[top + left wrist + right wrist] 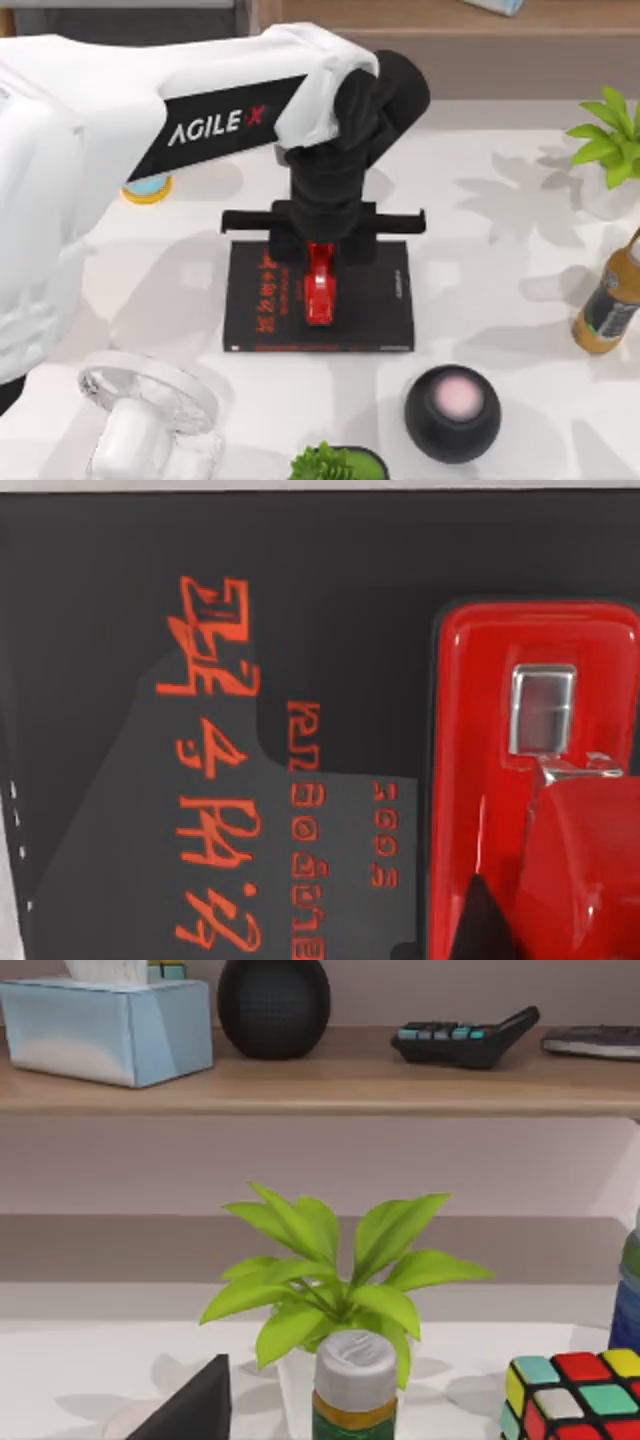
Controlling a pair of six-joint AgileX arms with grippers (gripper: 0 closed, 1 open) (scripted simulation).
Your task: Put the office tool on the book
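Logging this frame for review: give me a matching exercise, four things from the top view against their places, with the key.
Things:
1. red stapler
2. black round speaker
3. bottle
4. clear fan

Places:
A. table's right edge
B. near-left corner of the table
C. on the black book, under the left gripper
D. just off the book's near-right corner

Pairs: 1-C, 2-D, 3-A, 4-B

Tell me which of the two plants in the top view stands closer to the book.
The plant at the table's near edge, just below the book. The other plant stands far off at the right edge.
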